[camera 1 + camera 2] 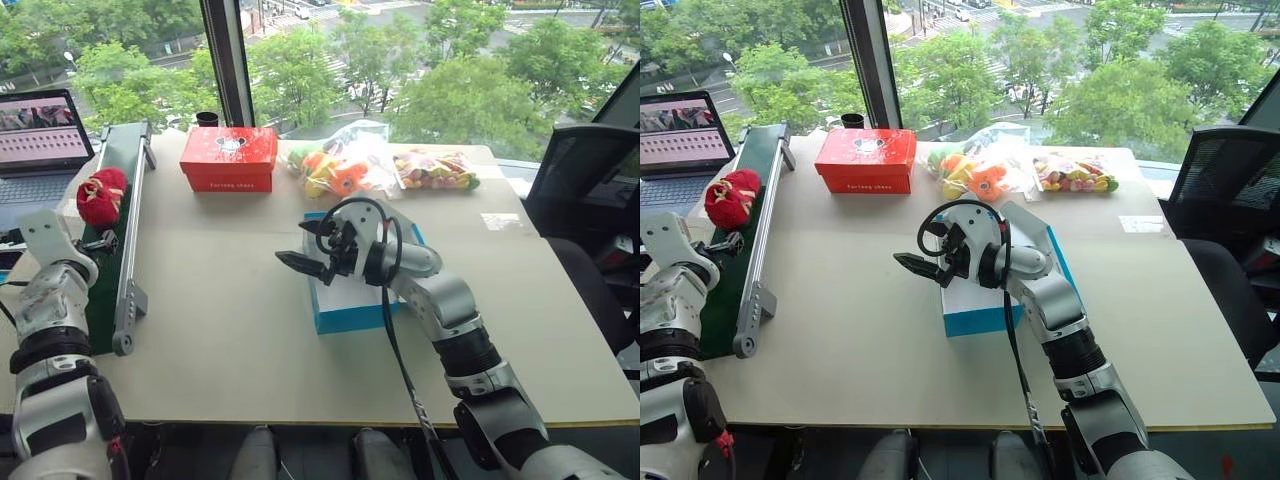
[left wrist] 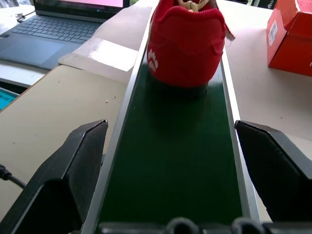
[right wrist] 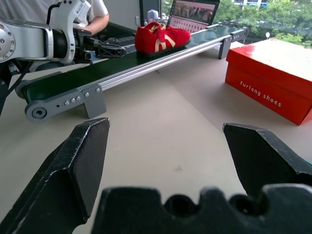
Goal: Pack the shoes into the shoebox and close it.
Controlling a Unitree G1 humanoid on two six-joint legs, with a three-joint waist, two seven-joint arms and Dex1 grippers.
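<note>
While the spread left claw (image 2: pixel 170 165) lines up behind the shoe (image 1: pixel 101 196) on the conveyor (image 1: pixel 128 240), a shallow pinch may tip it off. The right claw (image 1: pixel 305 262), also spread, hovers beside the shoebox (image 1: pixel 345 315).

A red soft shoe (image 1: pixel 102 196) lay on the green-belted conveyor (image 1: pixel 125 240) along the left edge of the beige worktop (image 1: pixel 230 340). A red cardboard box (image 1: pixel 229 158) stood at the back, with clear bags of toys (image 1: pixel 345 165) to its right. The blue cardboard shoebox (image 1: pixel 345 312) sat mid-worktop, the right tool (image 1: pixel 300 252) over its left side. The left tool (image 2: pixel 170 161) hovered over the belt, before the shoe.
</note>
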